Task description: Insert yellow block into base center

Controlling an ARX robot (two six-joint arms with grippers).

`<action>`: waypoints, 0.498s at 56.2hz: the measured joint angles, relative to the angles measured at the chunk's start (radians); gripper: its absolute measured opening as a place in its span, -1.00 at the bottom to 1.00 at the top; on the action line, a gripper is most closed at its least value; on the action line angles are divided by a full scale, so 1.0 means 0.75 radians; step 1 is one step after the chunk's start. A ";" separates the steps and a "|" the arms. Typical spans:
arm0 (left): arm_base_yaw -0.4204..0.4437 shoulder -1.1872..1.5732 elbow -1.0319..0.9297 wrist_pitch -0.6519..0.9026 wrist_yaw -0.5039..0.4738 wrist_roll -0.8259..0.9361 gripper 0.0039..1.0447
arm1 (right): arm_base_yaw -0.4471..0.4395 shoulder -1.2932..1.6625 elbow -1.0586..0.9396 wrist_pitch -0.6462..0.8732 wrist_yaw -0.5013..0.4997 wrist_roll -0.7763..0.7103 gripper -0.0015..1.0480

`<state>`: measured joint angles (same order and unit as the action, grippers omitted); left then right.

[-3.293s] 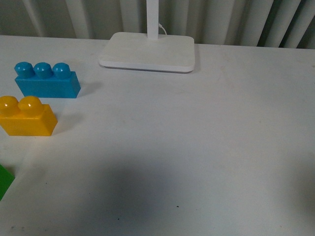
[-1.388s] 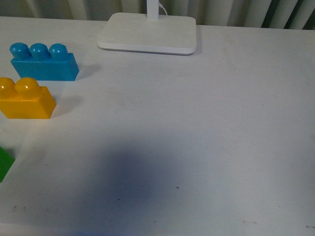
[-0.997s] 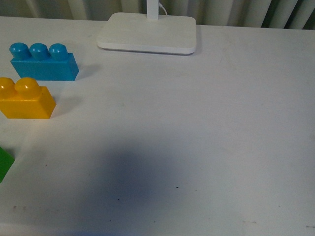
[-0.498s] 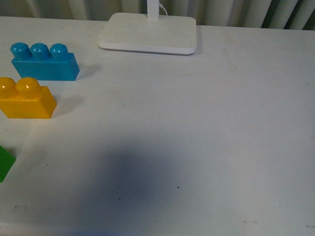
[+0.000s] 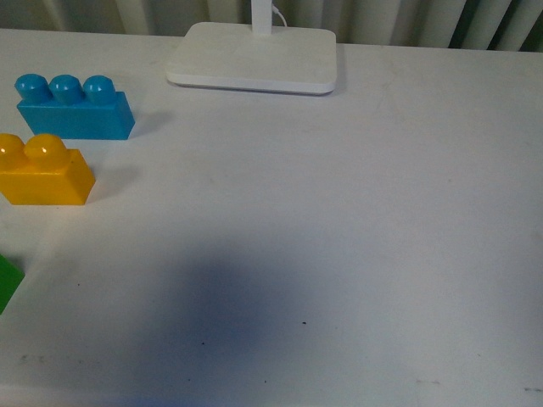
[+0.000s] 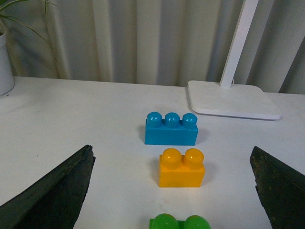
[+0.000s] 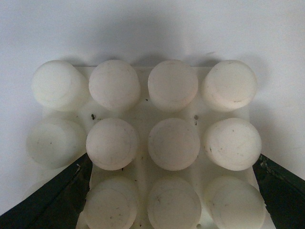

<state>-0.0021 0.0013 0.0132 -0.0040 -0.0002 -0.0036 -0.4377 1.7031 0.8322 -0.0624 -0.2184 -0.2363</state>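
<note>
The yellow block (image 5: 44,173) stands upright on the white table at the far left of the front view, just in front of the blue brick (image 5: 74,108). It also shows in the left wrist view (image 6: 181,168), ahead of my open left gripper (image 6: 174,191), centred between the two dark fingers (image 6: 57,191). The base (image 7: 144,119), a white studded plate, fills the right wrist view, right under my open right gripper (image 7: 174,191); its dark left fingertip is over the plate, the right one at the plate's side. The base does not show in the front view. Neither gripper shows in the front view.
A three-stud blue brick (image 6: 171,129) lies behind the yellow block. A green brick (image 6: 180,223) lies just in front of it, nearest my left gripper; its corner shows in the front view (image 5: 8,284). A white lamp stand (image 5: 254,58) with a pole stands at the table's back.
The front view's framing has shifted slightly since 3.3 s ago. The bricks have not moved on the table in the last second.
</note>
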 joint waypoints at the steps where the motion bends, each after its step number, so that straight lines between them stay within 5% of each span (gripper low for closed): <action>1: 0.000 0.000 0.000 0.000 0.000 -0.001 0.88 | 0.015 -0.008 -0.011 0.001 0.002 0.021 0.84; 14: 0.000 0.000 0.000 0.000 0.000 -0.001 0.88 | 0.482 -0.137 -0.164 0.037 0.303 0.482 0.84; 28: 0.000 0.000 0.000 0.000 0.000 -0.001 0.88 | 0.860 -0.100 -0.139 0.037 0.513 0.821 0.84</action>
<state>-0.0021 0.0013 0.0132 -0.0040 -0.0002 -0.0040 0.2073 1.6283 0.7280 -0.0345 0.1665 0.3798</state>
